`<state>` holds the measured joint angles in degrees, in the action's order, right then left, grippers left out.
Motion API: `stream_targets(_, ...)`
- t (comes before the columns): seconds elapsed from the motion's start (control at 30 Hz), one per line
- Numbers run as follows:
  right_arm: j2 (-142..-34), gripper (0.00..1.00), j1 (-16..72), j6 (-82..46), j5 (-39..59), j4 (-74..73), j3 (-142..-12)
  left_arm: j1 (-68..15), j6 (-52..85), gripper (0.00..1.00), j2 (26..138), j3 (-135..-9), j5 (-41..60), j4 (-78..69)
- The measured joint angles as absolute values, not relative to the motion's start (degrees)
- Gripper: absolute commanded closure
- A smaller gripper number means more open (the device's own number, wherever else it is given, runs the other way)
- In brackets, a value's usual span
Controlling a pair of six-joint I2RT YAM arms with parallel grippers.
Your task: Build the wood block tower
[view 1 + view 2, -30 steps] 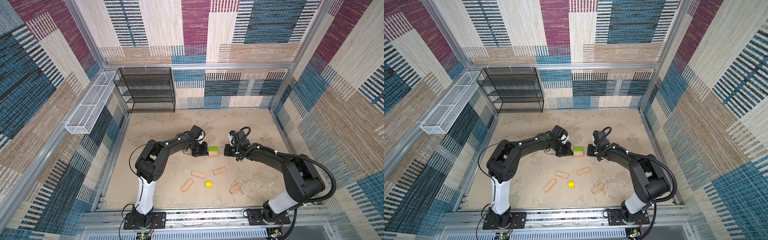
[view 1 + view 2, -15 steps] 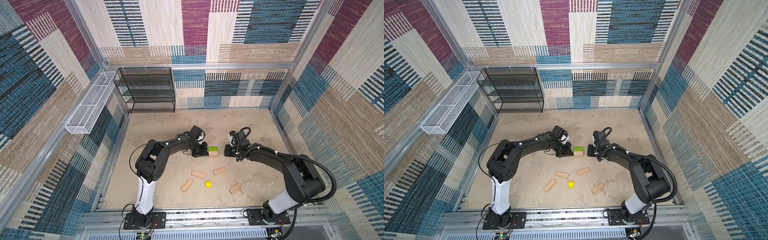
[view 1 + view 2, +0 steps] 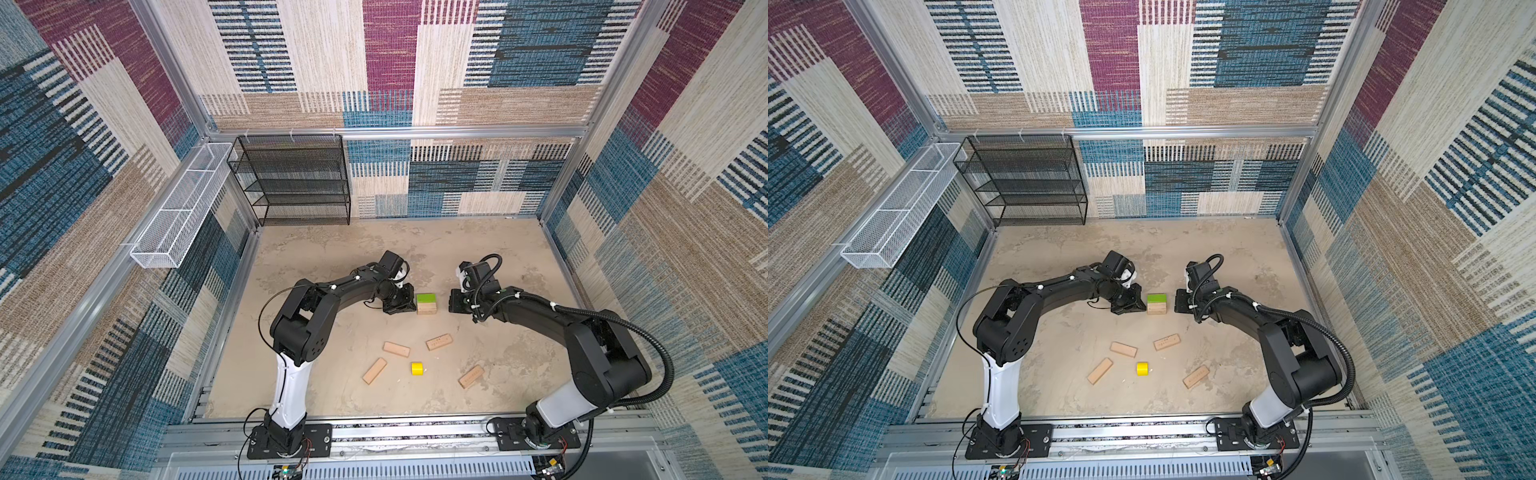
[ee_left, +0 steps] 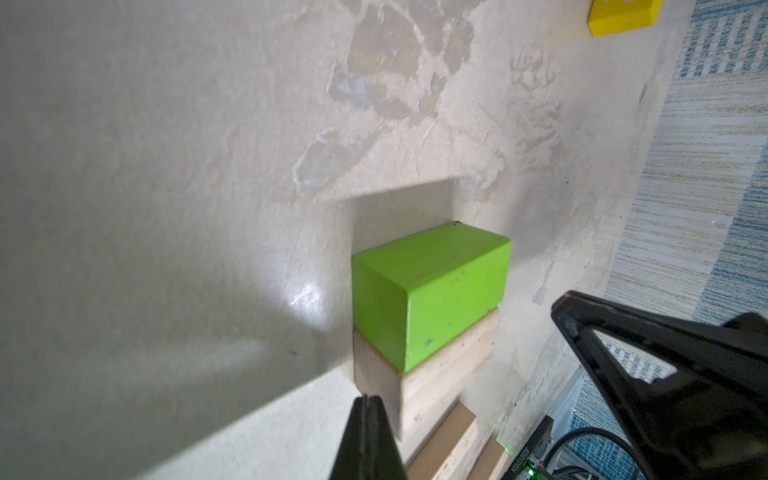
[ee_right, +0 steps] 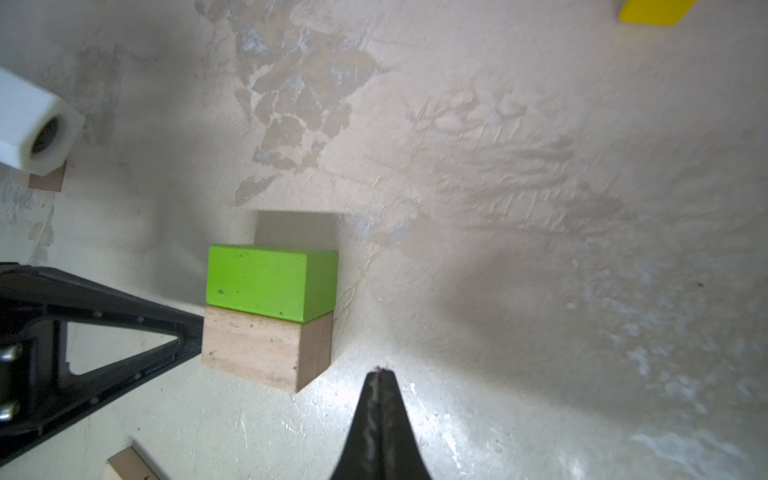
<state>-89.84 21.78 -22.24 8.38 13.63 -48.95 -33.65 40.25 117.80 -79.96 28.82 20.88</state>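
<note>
In both top views your green brick [image 3: 426, 298] touches the tan cube [image 3: 427, 308], between left gripper [image 3: 412, 306] and right gripper [image 3: 450, 302]. Left wrist view: fingertips [image 4: 360, 419] pressed together, empty, beside the cube. Right wrist view: likewise closed, empty.

Both top views: bright, even, sharp; walls [image 3: 104, 208] bow at the edges. Wrist views: softer, unevenly lit. Glare on the floor [image 5: 436, 415] beside my right claw [image 5: 379, 374], tips blurred. The green block [image 4: 432, 286] casts a hard-edged shadow in both wrist views.
</note>
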Motion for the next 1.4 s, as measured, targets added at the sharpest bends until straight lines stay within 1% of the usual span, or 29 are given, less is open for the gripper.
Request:
stream_targets(0.13, -88.8, 1.0, 21.8, -22.2, 8.2, 14.5, -49.0, -32.8, 39.8, 0.86, 115.6, -79.6, 28.6, 21.3)
stream_targets(0.2, -88.2, 1.0, 21.8, -22.2, 7.4, 14.8, -49.1, -32.6, 39.2, 0.85, 114.2, -79.6, 28.0, 21.6)
stream_targets(0.37, -87.1, 0.99, 21.8, -22.0, 6.9, 15.3, -49.9, -32.1, 35.6, 0.82, 110.2, -81.7, 22.9, 25.5)
stream_targets(0.5, -86.0, 0.97, 21.8, -21.5, 5.8, 16.3, -50.9, -32.1, 31.3, 0.81, 106.1, -83.5, 17.3, 29.8)
stream_targets(0.67, -83.4, 0.95, 21.8, -19.4, 3.2, 18.0, -53.0, -31.9, 26.5, 0.8, 100.7, -85.7, 6.9, 35.0)
stream_targets(0.83, -78.7, 0.88, 21.8, -16.3, -0.4, 17.9, -54.9, -31.6, 21.6, 0.78, 95.7, -85.8, -2.1, 38.3)
stream_targets(0.87, -77.5, 0.83, 21.8, -15.7, -0.9, 17.8, -54.9, -31.6, 20.8, 0.78, 95.0, -85.8, -3.3, 38.7)
stream_targets(0.9, -76.2, 0.81, 21.8, -15.2, -1.7, 17.8, -54.9, -31.6, 20.0, 0.78, 94.1, -85.6, -4.4, 39.0)
stream_targets(0.97, -73.3, 0.52, 21.8, -13.8, -3.1, 16.7, -54.6, -31.6, 19.1, 0.78, 92.7, -85.2, -6.3, 39.6)
stream_targets(1.0, -72.2, 0.41, 21.8, -13.8, -3.6, 15.9, -54.3, -31.6, 18.7, 0.78, 92.1, -84.9, -7.2, 39.7)
stream_targets(1.07, -69.9, 0.39, 21.8, -12.4, -4.4, 14.7, -53.5, -31.6, 17.8, 0.78, 91.0, -84.5, -8.3, 39.9)
stream_targets(1.23, -66.6, 0.38, 21.8, -8.7, -4.9, 12.8, -52.4, -31.6, 16.4, 0.77, 88.5, -83.2, -8.6, 40.0)
stream_targets(1.4, -64.4, 0.37, 21.8, -2.5, -1.5, 11.7, -52.4, -31.6, 12.9, 0.74, 83.4, -78.3, -2.6, 36.7)
